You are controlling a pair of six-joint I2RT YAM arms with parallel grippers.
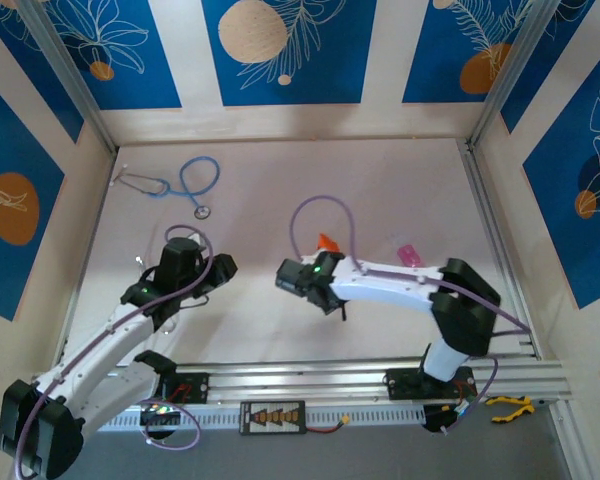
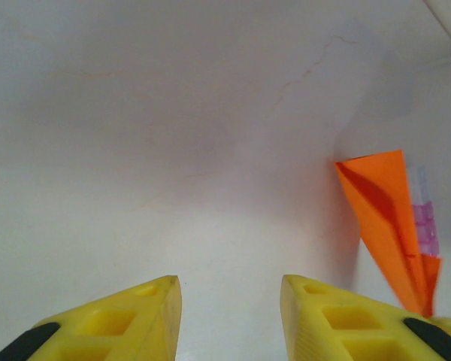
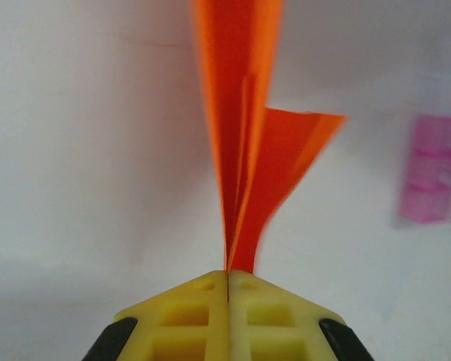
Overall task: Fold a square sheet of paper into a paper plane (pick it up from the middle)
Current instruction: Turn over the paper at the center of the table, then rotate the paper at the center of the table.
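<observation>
The folded orange paper plane [image 3: 244, 150] stands up from the right claw [image 3: 228, 274], whose yellow fingers are clenched on its narrow end, near the middle of the white table [image 1: 280, 170]. That arm reaches left from its base, forearm level. The left claw [image 2: 231, 289] is parted and grasps nothing, its arm angled in toward the plane. A pink block [image 3: 434, 169] lies just beside the plane.

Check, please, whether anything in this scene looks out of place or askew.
The plane, pinched in the shut right gripper, looks uneven: one flap splays sideways instead of lying against the body. A blue stethoscope at the far left and a small pink thing near the plane lie on the table, unrelated to folding.
</observation>
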